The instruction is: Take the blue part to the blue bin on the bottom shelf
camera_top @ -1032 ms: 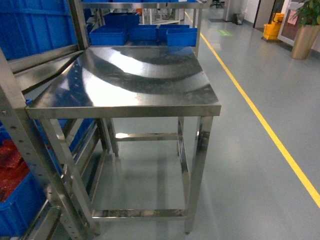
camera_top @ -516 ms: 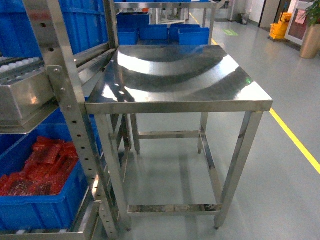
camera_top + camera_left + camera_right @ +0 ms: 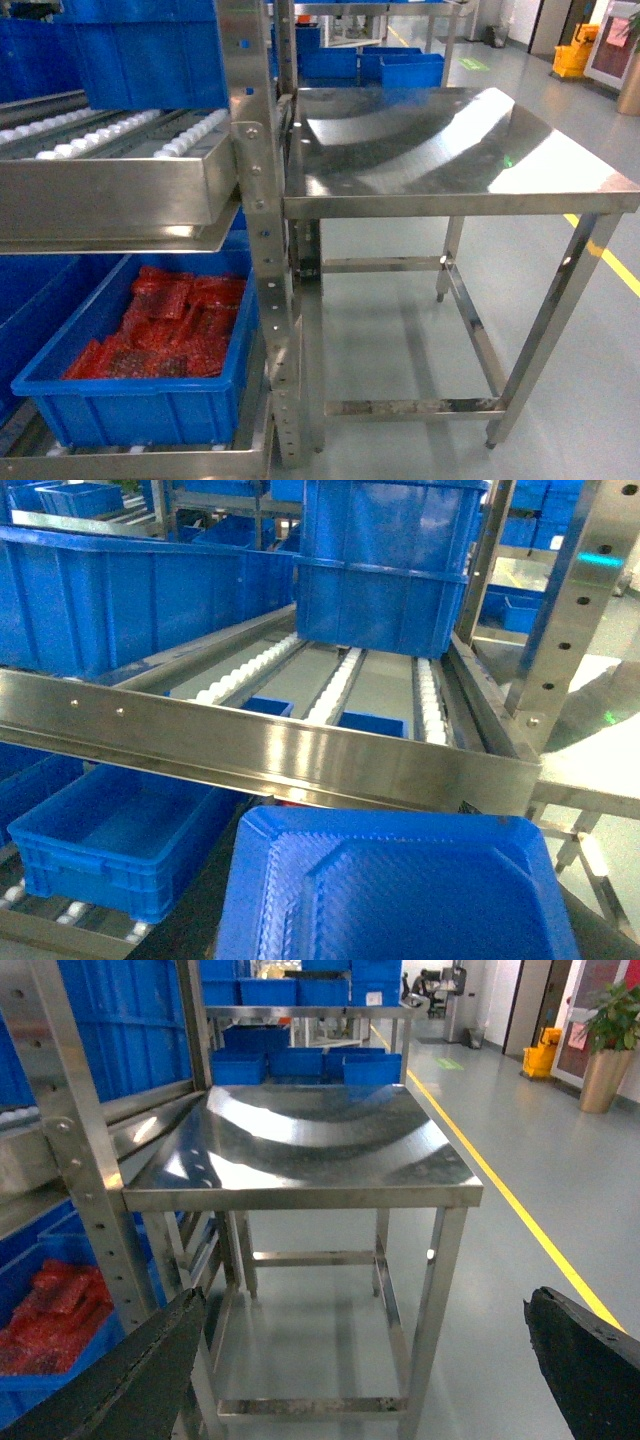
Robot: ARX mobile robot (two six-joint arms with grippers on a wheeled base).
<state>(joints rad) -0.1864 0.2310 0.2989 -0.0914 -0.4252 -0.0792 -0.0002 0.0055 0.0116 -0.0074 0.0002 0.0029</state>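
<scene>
The blue part point(image 3: 400, 880), a bright-blue textured piece with cut corners, fills the bottom of the left wrist view. It sits between the dark fingers of my left gripper point(image 3: 395, 935), which is shut on it, in front of the rack's steel rail. Below and to the left, an empty blue bin point(image 3: 90, 875) rests on the rollers of the bottom shelf point(image 3: 50, 925). My right gripper point(image 3: 360, 1380) hangs open over the floor with nothing between its black fingers point(image 3: 585, 1360). Neither gripper shows in the head view.
A blue crate of red bubble-wrap bags point(image 3: 150, 405) stands on the low shelf point(image 3: 140, 462) behind a perforated post point(image 3: 262, 250). Above it is a roller shelf point(image 3: 110, 195). A steel table point(image 3: 450, 150) stands to the right, and stacked blue crates point(image 3: 385, 570) sit higher up.
The head view has swung left: the table slid to the right of the frame, and the rack, roller shelf and crate of red bags came fully into view.
</scene>
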